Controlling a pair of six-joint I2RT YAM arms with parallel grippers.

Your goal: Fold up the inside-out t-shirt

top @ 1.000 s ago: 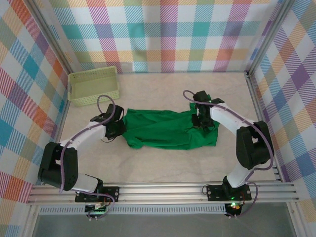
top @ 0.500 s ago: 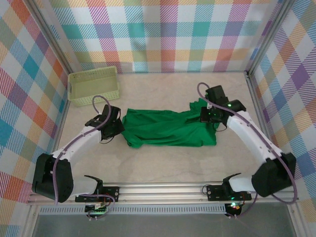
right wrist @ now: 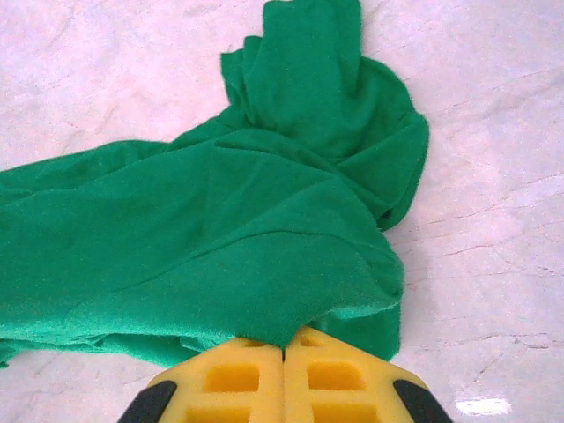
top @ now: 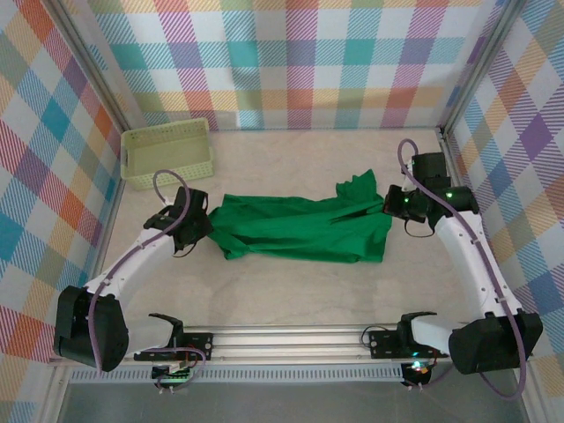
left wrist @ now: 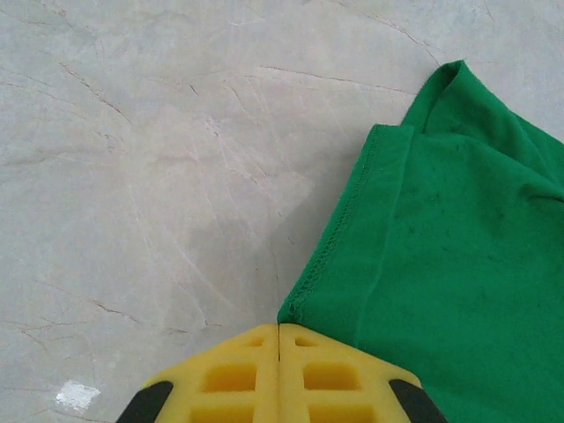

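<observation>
The bright green inside-out t-shirt [top: 291, 233] lies stretched left to right across the middle of the table, wrinkled. At its left end my left gripper [top: 208, 231] is a little above the table. In the left wrist view its yellow fingers are shut [left wrist: 280, 330] on the stitched hem corner of the t-shirt [left wrist: 441, 264]. At the right end my right gripper [top: 389, 204] is shut [right wrist: 284, 348] on a fabric edge of the t-shirt [right wrist: 220, 238], which rises towards it. A bunched lump of cloth [right wrist: 326, 97] lies beyond that grip.
A pale yellow-green lattice basket [top: 167, 152] stands at the back left, near the left wall. Plaid walls enclose the table on three sides. Bare marble tabletop [top: 291, 291] runs in front of the shirt, down to the metal rail.
My right gripper has shut on the shirt's right edge and moved right toward the wall, drawing the cloth out. The left gripper has shifted slightly left with its corner.
</observation>
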